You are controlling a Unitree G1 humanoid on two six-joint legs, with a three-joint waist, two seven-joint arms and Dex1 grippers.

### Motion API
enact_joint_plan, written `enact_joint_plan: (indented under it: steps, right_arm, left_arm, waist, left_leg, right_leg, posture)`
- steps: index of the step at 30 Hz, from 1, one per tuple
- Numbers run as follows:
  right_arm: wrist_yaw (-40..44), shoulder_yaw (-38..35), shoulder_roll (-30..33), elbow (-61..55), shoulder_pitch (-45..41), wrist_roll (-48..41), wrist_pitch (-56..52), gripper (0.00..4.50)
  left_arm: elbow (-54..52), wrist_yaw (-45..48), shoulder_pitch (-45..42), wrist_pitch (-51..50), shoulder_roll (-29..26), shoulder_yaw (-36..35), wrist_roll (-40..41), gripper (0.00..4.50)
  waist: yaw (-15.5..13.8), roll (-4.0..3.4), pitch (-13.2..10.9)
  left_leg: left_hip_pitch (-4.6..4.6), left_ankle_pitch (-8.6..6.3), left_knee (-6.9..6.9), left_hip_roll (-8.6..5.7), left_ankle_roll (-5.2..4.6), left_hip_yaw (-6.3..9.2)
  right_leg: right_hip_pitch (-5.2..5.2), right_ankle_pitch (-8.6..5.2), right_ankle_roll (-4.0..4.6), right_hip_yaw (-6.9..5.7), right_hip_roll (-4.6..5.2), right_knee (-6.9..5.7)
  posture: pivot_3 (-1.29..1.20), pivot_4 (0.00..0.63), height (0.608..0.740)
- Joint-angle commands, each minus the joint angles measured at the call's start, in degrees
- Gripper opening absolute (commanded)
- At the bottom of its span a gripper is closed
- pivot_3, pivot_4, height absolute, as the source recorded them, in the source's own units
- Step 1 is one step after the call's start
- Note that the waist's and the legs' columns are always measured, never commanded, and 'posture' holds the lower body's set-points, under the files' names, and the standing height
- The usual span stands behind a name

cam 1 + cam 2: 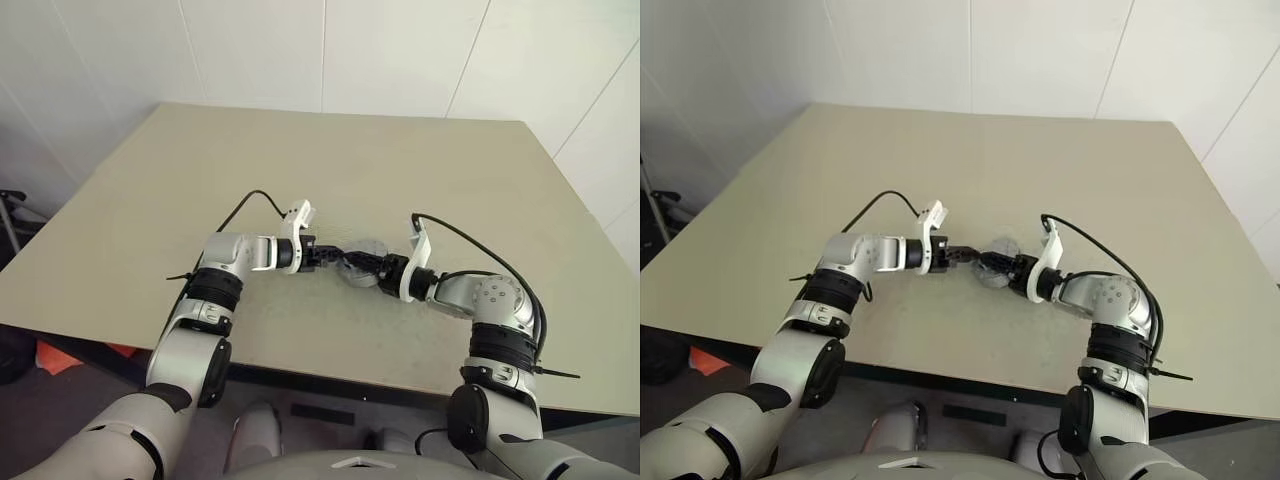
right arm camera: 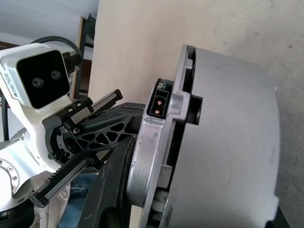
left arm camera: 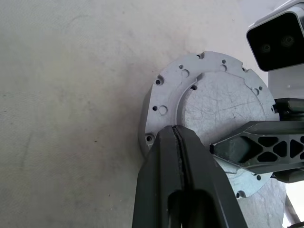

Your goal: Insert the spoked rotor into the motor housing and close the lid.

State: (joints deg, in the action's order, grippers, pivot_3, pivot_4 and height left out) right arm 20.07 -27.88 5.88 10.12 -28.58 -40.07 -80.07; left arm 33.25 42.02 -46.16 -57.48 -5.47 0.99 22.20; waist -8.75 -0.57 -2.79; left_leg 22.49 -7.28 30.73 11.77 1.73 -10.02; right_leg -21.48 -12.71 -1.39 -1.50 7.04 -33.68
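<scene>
Motor housing sits on the table about centre, between both grippers. Left gripper at its 9 o'clock – fingers pressed together, tips on the rim. Right gripper at 3 o'clock – spread, cannot tell if pinching.

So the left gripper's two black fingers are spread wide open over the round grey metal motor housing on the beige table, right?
Not quite. The left gripper is shut: in the left wrist view its two black fingers press together with no gap. It does sit over the round grey metal motor housing, which rests on the beige table.
</scene>
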Motion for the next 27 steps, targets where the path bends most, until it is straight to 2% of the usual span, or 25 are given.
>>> enact_joint_plan:
  steps: [1,7,11,14,19,23,27]
  right_arm:
    - [0.0,0.8,-0.4,-0.9,-1.9,-1.3,2.0,2.29]
    - [-1.4,-1.8,-1.4,-0.3,-2.9,-2.4,4.9,2.29]
    - [-3.4,-6.0,-2.2,0.7,-6.3,-5.2,6.2,2.29]
    - [-4.7,-8.2,-2.9,0.5,-8.6,-7.5,6.0,2.29]
    - [-7.0,-9.5,-3.8,0.3,-11.2,-10.4,5.8,2.29]
    - [-9.0,-9.7,-5.4,-0.2,-13.0,-13.8,4.7,2.29]
    - [-11.0,-9.7,-6.4,0.0,-14.3,-15.8,4.1,2.29]
  left_arm:
    - [0.8,-0.5,0.6,-0.4,1.0,1.2,-0.4,0.00]
    - [1.0,-1.9,0.7,3.4,1.3,-1.4,0.0,0.00]
    - [2.6,-4.5,-0.2,7.1,0.7,-7.9,2.3,0.00]
    - [3.3,-6.1,-1.1,7.5,-0.6,-12.9,4.7,0.00]
    - [5.2,-10.3,-2.7,7.1,-2.9,-21.7,9.4,0.00]
    - [3.5,-9.2,-2.0,3.8,-3.9,-26.1,14.6,0.86]
    - [-1.0,-8.1,-0.3,1.1,-4.0,-28.3,19.3,2.26]
  waist:
    - [0.0,0.00,0.0]
    - [0.0,0.00,0.0]
    - [0.1,-0.02,0.0]
    - [0.1,-0.03,-0.1]
    - [0.0,-0.03,-0.1]
    - [0.0,-0.04,-0.1]
    - [-0.1,-0.05,-0.1]
  left_leg:
    - [-0.01,0.00,0.00,0.00,0.01,0.00]
    - [-0.04,0.03,0.00,0.01,0.05,0.00]
    - [0.10,0.10,0.00,0.00,0.15,0.00]
    - [0.71,0.20,0.05,0.01,0.28,0.01]
    - [1.02,0.18,0.07,0.13,0.25,0.04]
    - [1.16,0.15,0.07,0.11,0.21,0.06]
    - [1.24,0.15,0.19,0.13,0.22,0.06]
  right_leg:
    - [0.02,0.00,0.00,0.01,0.01,0.00]
    - [0.05,0.00,-0.01,0.01,0.03,-0.02]
    - [-0.12,0.02,0.00,0.02,0.02,-0.06]
    - [-0.78,0.12,0.07,0.00,-0.04,-0.21]
    - [-1.13,0.24,-0.11,-0.03,-0.41,-0.26]
    - [-1.22,0.25,-0.10,-0.03,-0.42,-0.26]
    - [-1.29,0.24,-0.09,-0.03,-0.42,-0.35]
  posture:
    - [0.00,0.000,0.740]
    - [0.00,0.000,0.740]
    - [0.00,0.000,0.740]
    - [0.00,0.000,0.740]
    - [0.00,0.000,0.740]
    - [0.00,0.000,0.740]
    - [0.00,0.000,0.740]
